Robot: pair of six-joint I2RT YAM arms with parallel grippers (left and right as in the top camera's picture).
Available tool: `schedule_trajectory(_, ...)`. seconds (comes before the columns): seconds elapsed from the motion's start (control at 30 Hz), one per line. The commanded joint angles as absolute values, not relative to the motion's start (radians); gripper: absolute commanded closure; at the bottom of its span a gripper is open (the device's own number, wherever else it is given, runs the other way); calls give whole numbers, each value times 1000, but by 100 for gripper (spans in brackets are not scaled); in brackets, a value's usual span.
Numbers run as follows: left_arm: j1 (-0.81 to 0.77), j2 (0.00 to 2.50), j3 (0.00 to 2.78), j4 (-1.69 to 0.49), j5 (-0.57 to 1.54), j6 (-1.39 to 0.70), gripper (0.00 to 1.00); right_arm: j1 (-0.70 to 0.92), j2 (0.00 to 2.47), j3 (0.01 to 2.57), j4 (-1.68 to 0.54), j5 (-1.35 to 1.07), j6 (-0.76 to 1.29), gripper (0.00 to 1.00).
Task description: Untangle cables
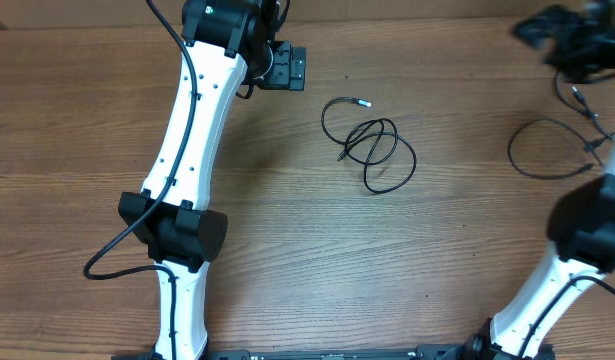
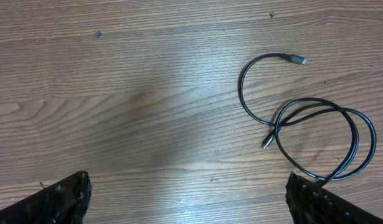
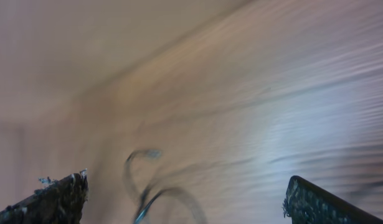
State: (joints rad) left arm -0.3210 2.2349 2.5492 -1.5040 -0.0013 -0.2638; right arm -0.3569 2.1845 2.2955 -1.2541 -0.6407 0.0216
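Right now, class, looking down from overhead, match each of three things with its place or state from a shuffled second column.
Things:
1. coiled cable
2. second cable
3. left gripper

Places or states:
A. far right, beside the right arm
B. open and empty, left of both cables
C. middle of the wooden table

Pairs: 1-C, 2-A, 3-B.

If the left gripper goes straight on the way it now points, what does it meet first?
Most likely the bare table; the left gripper points down at it. The cable lies off to the right in its wrist view.
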Motion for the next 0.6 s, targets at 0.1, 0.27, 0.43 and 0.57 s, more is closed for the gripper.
schedule_trajectory(0.1,-321,2236,2548,-1507,-10,-281,0,-145,2170,2277,-1359,-509,10,0)
schedule_trajectory(0.27,-321,2236,2548,-1506,-10,-281,0,28,2170,2099,-1375,-415,11,3)
schedule_trajectory(0.43,-321,2236,2548,-1507,-10,-281,0,98,2170,1906,-1333,-416,25,14)
schedule_trajectory(0.57,-321,2236,2548,-1507,-10,-281,0,111,2170,1809,-1301,-416,25,26)
